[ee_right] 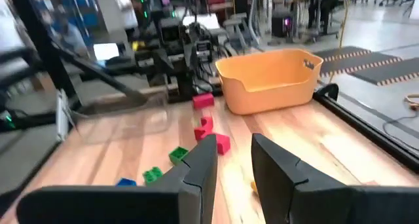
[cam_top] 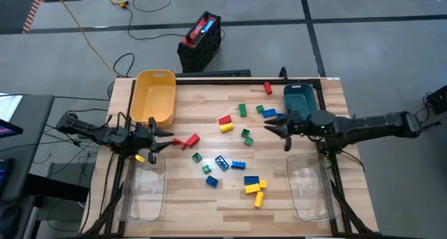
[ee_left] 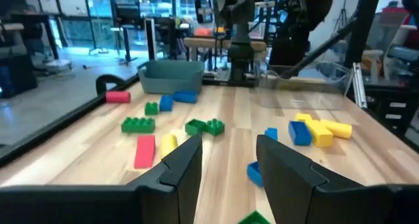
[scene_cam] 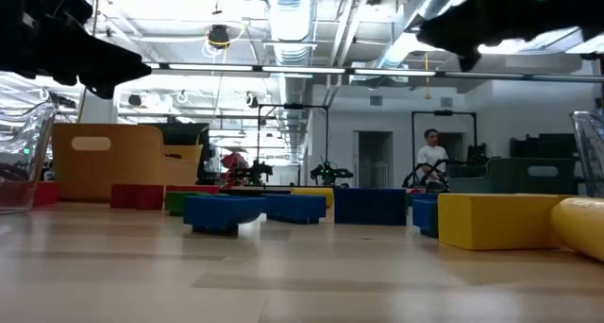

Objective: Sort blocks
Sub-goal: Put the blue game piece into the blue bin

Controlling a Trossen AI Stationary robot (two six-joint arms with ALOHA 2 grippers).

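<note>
Several small studded blocks lie scattered on the wooden table [cam_top: 230,197]: a red and yellow pair [cam_top: 225,124], greens [cam_top: 242,110], blues [cam_top: 221,162], yellows [cam_top: 255,188]. My left gripper [cam_top: 170,138] stands open at the table's left side, pointing level toward two red blocks [cam_top: 187,140]; in its wrist view the fingers [ee_left: 186,165] have nothing between them. My right gripper [cam_top: 269,127] hovers open right of the middle, beside a blue block [cam_top: 269,113]; its wrist view [ee_right: 234,145] looks across at red blocks [ee_right: 208,127].
A yellow bin [cam_top: 154,98] stands at the far left and a teal bin [cam_top: 300,99] at the far right. Clear bins sit at the near left [cam_top: 143,186] and near right [cam_top: 311,190]. A person [scene_cam: 432,153] stands in the room beyond.
</note>
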